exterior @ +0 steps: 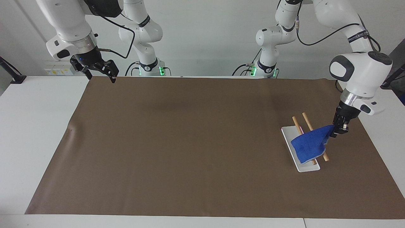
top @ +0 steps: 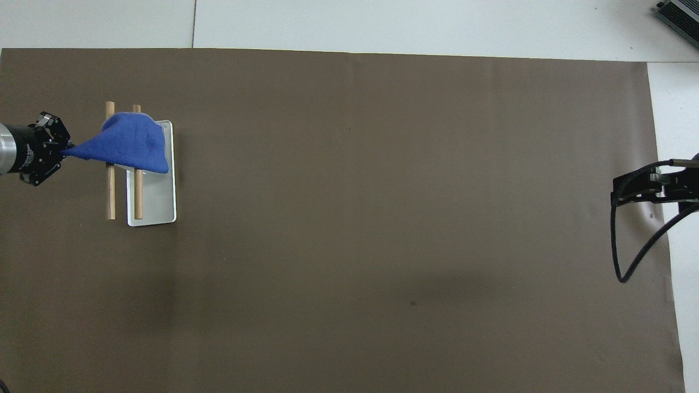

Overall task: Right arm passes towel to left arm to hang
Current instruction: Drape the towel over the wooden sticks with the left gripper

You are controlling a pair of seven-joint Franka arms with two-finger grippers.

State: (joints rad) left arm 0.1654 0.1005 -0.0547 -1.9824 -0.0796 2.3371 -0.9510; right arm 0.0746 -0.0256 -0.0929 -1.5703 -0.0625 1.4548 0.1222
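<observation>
Overhead view: towel (top: pixel 131 144) draped over two wooden rails (top: pixel 111 191).
Its long axis crosses them; left pincer (top: pixel 64 153) grips the stretched corner. Right pincer (exterior: pixel 99 71) waits open above the desk's (exterior: pixel 31 126) edge.

A plain white wall (exterior: pixel 202 34) is closing off the room at the robots' end. A white table (exterior: pixel 31 133) is carrying a brown mat (exterior: pixel 190 142) that is covering most of its top, with a seam (top: pixel 195 24) running across the bare white strip. A white socket strip (exterior: pixel 58 70) is sitting at the wall. Even, diffuse light is casting soft shadows on the mat.
</observation>
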